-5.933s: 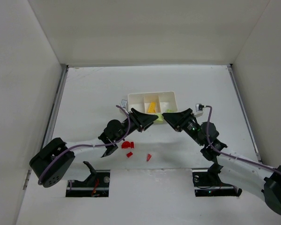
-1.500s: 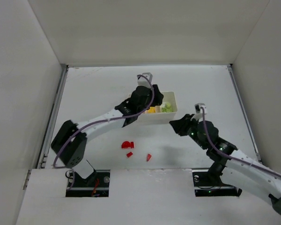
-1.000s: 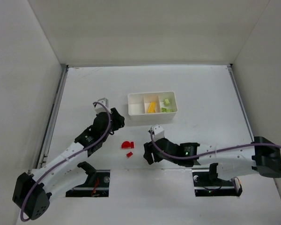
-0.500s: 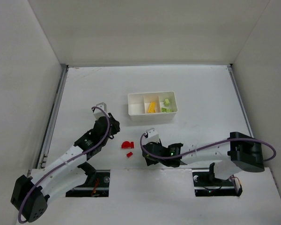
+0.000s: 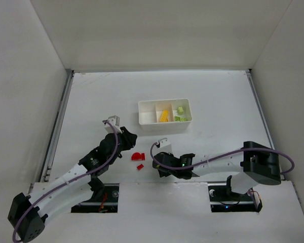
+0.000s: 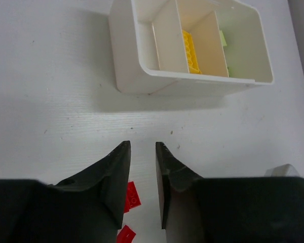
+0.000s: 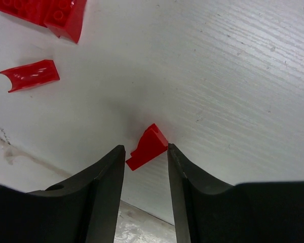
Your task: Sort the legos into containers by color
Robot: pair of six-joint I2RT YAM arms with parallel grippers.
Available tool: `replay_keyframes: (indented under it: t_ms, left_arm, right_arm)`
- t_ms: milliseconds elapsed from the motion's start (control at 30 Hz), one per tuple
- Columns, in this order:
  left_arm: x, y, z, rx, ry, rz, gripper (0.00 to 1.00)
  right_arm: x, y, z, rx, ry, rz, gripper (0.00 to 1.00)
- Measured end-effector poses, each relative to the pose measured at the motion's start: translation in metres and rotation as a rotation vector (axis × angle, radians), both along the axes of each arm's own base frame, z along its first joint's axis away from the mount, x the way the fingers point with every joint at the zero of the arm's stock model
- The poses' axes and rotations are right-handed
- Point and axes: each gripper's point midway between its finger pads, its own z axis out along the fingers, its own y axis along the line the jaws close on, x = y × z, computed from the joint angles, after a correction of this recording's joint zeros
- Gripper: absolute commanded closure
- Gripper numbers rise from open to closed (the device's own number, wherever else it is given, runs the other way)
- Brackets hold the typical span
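Observation:
The white tray (image 5: 164, 125) stands mid-table, also in the left wrist view (image 6: 137, 76). A yellow lego (image 5: 164, 116) (image 6: 190, 50) lies in its middle compartment and green legos (image 5: 180, 111) (image 6: 223, 38) in the right one. Three red legos (image 5: 137, 156) (image 5: 140, 166) lie near the front. My left gripper (image 5: 129, 139) (image 6: 142, 147) is slightly open and empty, just left of them. My right gripper (image 5: 160, 170) (image 7: 146, 148) is open low over a red wedge lego (image 7: 148, 147) that lies between its fingers, with its corner at the right finger.
The red legos show beside the left finger (image 6: 132, 196) (image 6: 125, 235) and at the top left of the right wrist view (image 7: 45, 12) (image 7: 29, 76). The table's front edge (image 7: 142, 217) runs just in front of the wedge. White walls enclose the table.
The left arm left the tray and came down beside the red legos. The right arm swung left and down onto the red wedge, which now sits between its fingers.

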Motion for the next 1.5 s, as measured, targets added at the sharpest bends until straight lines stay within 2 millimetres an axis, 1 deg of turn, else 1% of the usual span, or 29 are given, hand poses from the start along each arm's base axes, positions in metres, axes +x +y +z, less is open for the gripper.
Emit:
replay_keyframes:
  t_ms: [67,167,267,367,467,500,567,667,700,767,867,933,1000,1033,1133,1233,1300,1367,1400,1500]
  left_arm:
    - [-0.004,-0.002,-0.002,0.014,0.002,-0.014,0.69]
    - [-0.012,-0.005,-0.005,0.040,0.005,-0.034,0.58]
    - [-0.022,-0.009,-0.005,0.055,0.000,-0.063,0.49]
    - [-0.032,-0.010,-0.005,0.072,-0.008,-0.082,0.49]
    - [-0.039,-0.007,-0.012,0.115,0.002,-0.088,0.48]
    - [-0.042,-0.005,-0.015,0.134,0.009,-0.088,0.48]
    - [-0.045,0.000,-0.021,0.165,0.025,-0.080,0.47]
    - [-0.047,0.008,-0.027,0.183,0.055,-0.039,0.50]
    - [-0.047,0.010,-0.027,0.181,0.065,-0.021,0.51]
    - [-0.045,0.014,-0.026,0.167,0.083,0.017,0.51]
    - [-0.043,0.016,-0.021,0.138,0.094,0.058,0.51]
    - [-0.043,0.016,-0.021,0.126,0.099,0.066,0.51]
    - [-0.044,0.014,-0.021,0.117,0.104,0.063,0.51]
    - [-0.045,0.013,-0.022,0.111,0.107,0.060,0.51]
    - [-0.049,0.009,-0.026,0.107,0.129,0.052,0.51]
    - [-0.053,0.007,-0.033,0.114,0.156,0.050,0.51]
    - [-0.056,0.007,-0.038,0.120,0.177,0.051,0.51]
    - [-0.058,0.009,-0.044,0.134,0.201,0.058,0.51]
    - [-0.059,0.010,-0.048,0.146,0.212,0.062,0.51]
    - [-0.061,0.011,-0.057,0.162,0.244,0.076,0.51]
  right_arm:
    - [0.002,0.000,0.000,0.006,0.001,-0.008,0.65]
    - [0.005,0.001,0.001,0.016,-0.001,-0.020,0.74]
    - [0.008,0.003,0.001,0.027,-0.003,-0.028,0.78]
    - [0.011,0.004,0.002,0.035,-0.005,-0.034,0.80]
    - [0.013,0.004,0.004,0.041,-0.008,-0.038,0.80]
    - [0.013,0.004,0.007,0.048,-0.011,-0.037,0.80]
    - [0.014,0.005,0.020,0.079,-0.024,-0.033,0.80]
    - [0.022,0.008,0.053,0.166,-0.064,-0.030,0.80]
    - [0.029,0.008,0.067,0.196,-0.083,-0.035,0.80]
    - [0.050,0.007,0.090,0.238,-0.121,-0.061,0.80]
    - [0.094,0.006,0.125,0.291,-0.189,-0.115,0.80]
    - [0.124,0.007,0.145,0.318,-0.231,-0.145,0.80]
    - [0.154,0.012,0.161,0.338,-0.270,-0.166,0.80]
    - [0.167,0.016,0.165,0.342,-0.281,-0.170,0.80]
    - [0.201,0.029,0.168,0.344,-0.304,-0.174,0.80]
    - [0.224,0.039,0.156,0.318,-0.299,-0.170,0.78]
    - [0.232,0.044,0.144,0.296,-0.289,-0.164,0.76]
    - [0.236,0.048,0.133,0.277,-0.277,-0.158,0.74]
    - [0.237,0.049,0.129,0.271,-0.271,-0.155,0.71]
    - [0.240,0.054,0.125,0.268,-0.266,-0.148,0.55]
